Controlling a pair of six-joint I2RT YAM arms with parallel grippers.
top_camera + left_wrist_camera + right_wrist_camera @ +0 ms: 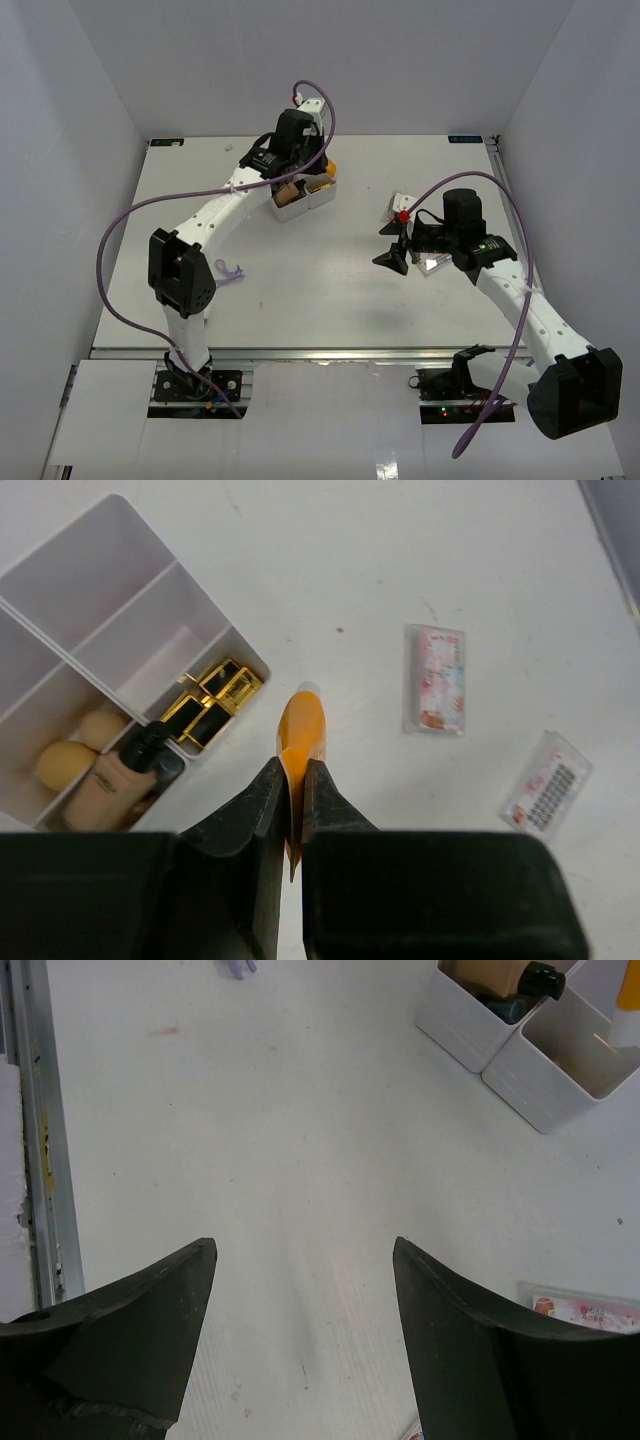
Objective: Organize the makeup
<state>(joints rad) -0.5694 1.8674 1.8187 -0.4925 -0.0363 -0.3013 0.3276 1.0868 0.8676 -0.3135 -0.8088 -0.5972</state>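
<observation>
My left gripper (293, 770) is shut on the crimped end of the orange tube (301, 725) and holds it just beside the white box (100, 570), cap end pointing away. The box holds two beige sponges (65, 763), skin-tone dark-capped bottles (110, 785) and black-gold lipsticks (212, 702). Two clear pinkish packets (435, 678) (546, 783) lie on the table to the right. My right gripper (300, 1250) is open and empty above bare table, with one packet (585, 1310) by its right finger. The purple loop (229, 271) lies near the left arm.
In the top view the box (305, 195) sits at the back centre under the left gripper (300, 165). The right gripper (392, 245) hovers mid-right between the packets (405, 203). A metal rail (35, 1160) runs along the table's near edge.
</observation>
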